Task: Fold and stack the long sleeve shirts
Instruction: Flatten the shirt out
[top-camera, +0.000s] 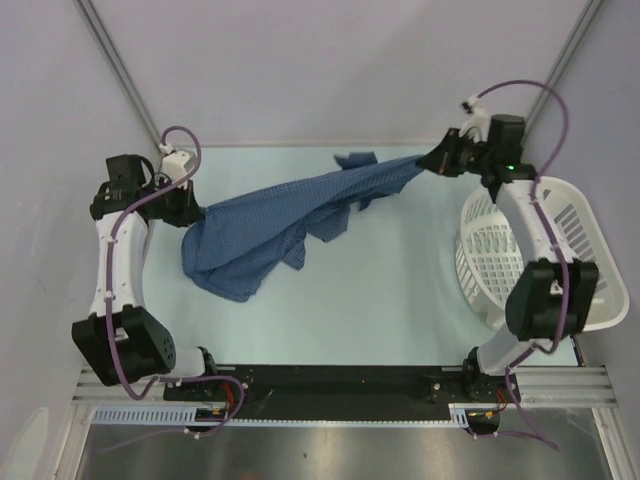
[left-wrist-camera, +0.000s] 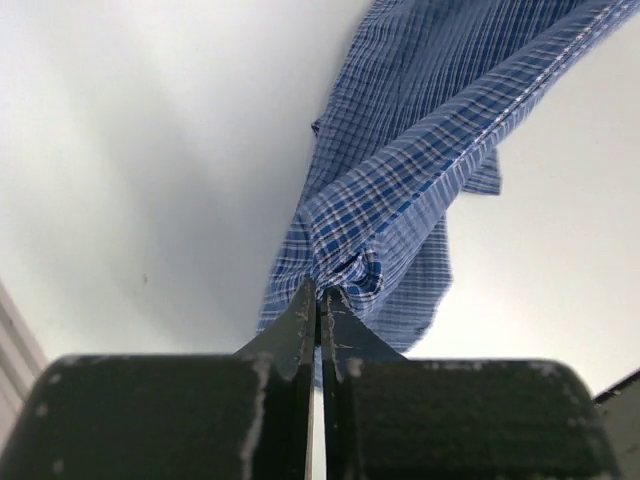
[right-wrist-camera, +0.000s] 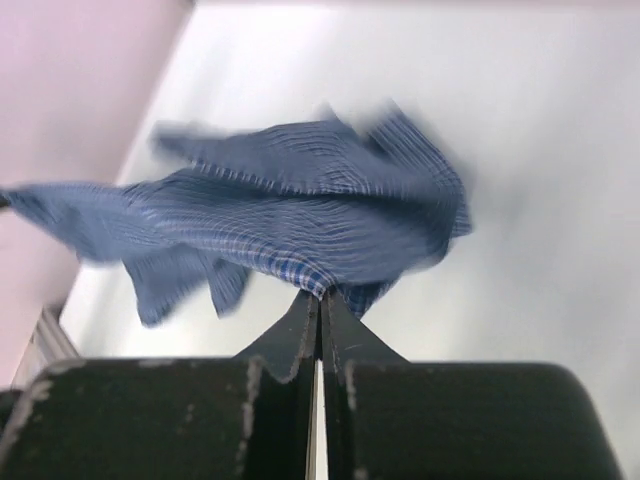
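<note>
a: one shirt (top-camera: 270, 225) is held stretched between the two arms above the bench (top-camera: 400, 300). its slack bulk sags at the left, and whether that part touches the bench cannot be told.
b: and the claws?
a: the left claw (left-wrist-camera: 318, 292) is clamped on a bunched edge of the cloth. the right claw (right-wrist-camera: 320, 296) is pinched tight on another edge, at the far right.
b: why is it held so?
a: the hold is judged to be meant for opening the cloth out, so it can be laid flat for folding. the basket (top-camera: 570, 240) is set aside at the right.
</note>
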